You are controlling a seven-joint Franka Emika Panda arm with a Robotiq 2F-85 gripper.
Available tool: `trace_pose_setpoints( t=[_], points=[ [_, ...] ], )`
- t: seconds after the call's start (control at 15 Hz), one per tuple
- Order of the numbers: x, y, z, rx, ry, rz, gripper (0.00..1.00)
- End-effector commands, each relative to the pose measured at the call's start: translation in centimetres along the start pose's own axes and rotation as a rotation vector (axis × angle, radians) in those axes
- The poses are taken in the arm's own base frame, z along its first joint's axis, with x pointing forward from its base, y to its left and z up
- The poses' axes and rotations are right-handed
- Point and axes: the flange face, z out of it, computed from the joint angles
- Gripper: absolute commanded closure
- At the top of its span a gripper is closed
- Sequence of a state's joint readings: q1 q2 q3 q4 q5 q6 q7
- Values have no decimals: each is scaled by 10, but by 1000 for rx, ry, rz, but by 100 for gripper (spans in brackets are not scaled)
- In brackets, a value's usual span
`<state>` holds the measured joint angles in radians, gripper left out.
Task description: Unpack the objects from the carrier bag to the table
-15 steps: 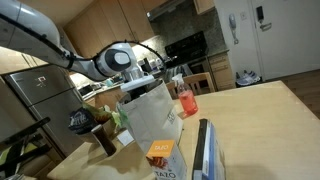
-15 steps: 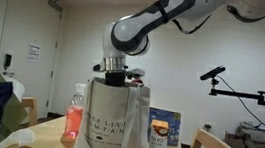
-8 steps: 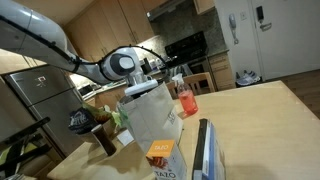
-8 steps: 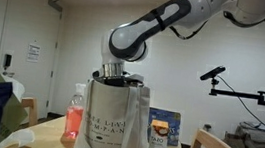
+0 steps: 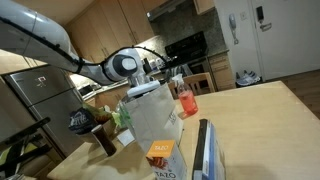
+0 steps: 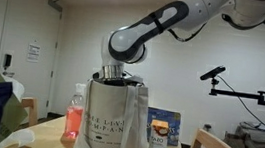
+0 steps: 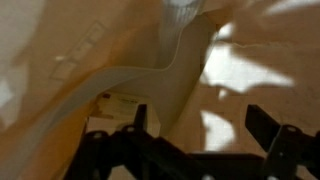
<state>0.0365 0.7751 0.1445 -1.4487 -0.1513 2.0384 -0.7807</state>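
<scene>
Kitchen cabinets in warm wood and a dark oven fill the background behind a large, pale tan worktop. Near its far end the carrier bag stands upright. It is a tall whitish bag of opaque cloth, bigger than anything around it. In an exterior view its front carries a few lines of small dark print, and its mouth gapes open at the top.

The robot arm reaches across and bends down so that its wrist sits in the bag's mouth. In the wrist view the claw is inside the bag with its two dark fingers spread wide, holding nothing. Creased, cream-coloured cloth surrounds it. A pale tan boxy shape lies lower in the bag, beside one finger; whether they touch cannot be told.

Several groceries lie on the worktop outside the bag. A small orange carton stands just in front of it. A tall flat blue-and-white package is close beside that, standing upright next to the bag in an exterior view. A green leafy bundle lies against the bag's side, near a dark mug. A red-pink spray bottle stands on the bag's other side.
</scene>
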Motion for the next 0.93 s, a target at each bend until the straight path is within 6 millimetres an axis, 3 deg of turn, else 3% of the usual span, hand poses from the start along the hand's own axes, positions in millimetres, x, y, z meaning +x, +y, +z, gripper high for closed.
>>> trace_pose_setpoints(
  t=[0.0, 0.33, 0.87],
  points=[
    [1, 8, 7, 21, 9, -3, 0],
    [0, 4, 6, 54, 34, 12, 0],
    [-13, 14, 20, 97, 59, 57, 0]
  ],
)
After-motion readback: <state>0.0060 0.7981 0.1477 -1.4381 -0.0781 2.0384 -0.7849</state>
